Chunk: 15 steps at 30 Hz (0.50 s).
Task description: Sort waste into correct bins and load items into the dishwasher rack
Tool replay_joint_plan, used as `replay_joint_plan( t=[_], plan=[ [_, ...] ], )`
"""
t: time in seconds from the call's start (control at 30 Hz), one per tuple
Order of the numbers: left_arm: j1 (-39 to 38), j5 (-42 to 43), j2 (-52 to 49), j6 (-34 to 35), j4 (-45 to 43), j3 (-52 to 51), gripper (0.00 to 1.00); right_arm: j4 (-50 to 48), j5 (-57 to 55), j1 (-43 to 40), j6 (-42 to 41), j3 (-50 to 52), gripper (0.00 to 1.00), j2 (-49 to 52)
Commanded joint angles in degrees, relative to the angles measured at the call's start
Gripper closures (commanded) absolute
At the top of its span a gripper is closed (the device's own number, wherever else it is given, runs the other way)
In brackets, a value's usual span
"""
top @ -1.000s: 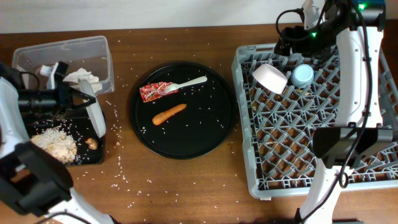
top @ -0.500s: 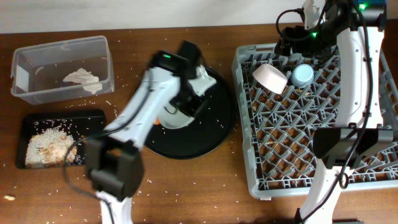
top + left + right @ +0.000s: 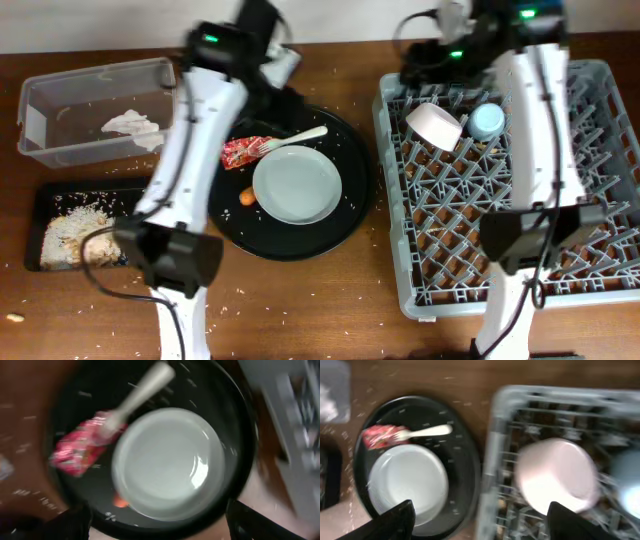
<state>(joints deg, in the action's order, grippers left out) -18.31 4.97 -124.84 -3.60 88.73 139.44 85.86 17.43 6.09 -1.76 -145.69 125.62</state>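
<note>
Left jaws and right jaws both gape wide, empty. The plate [image 3: 297,186] lies flat on the round black tray [image 3: 352,218], just beside the fork [image 3: 300,136], hiding part of the carrot [image 3: 247,197]. For the rack [image 3: 440,270], I'd pinch the plate's free right rim, low and square.

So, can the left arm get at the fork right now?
Probably yes: the fork lies uncovered on the round tray, tines on the wrapper, beside the plate, with nothing over it.
</note>
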Motion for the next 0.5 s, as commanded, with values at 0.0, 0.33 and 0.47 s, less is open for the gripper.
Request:
replay_joint_plan(
  t=[0.0,0.33,0.47],
  plan=[
    [8.68,0.81,0.44,5.44,-0.24,2.45,0.15,-1.75,-4.55,9.07,-2.14,2.03,0.16,1.64],
    [13.44,1.18,-0.57,5.29,0.48,2.29,0.15,-3.04,-5.40,17.49,11.58,12.00,0.25,13.62],
    [13.44,1.18,-0.94,5.29,0.48,1.97,0.15,-8.83,-3.45,17.62,12.52,21.70,0.32,13.62]
  ],
)
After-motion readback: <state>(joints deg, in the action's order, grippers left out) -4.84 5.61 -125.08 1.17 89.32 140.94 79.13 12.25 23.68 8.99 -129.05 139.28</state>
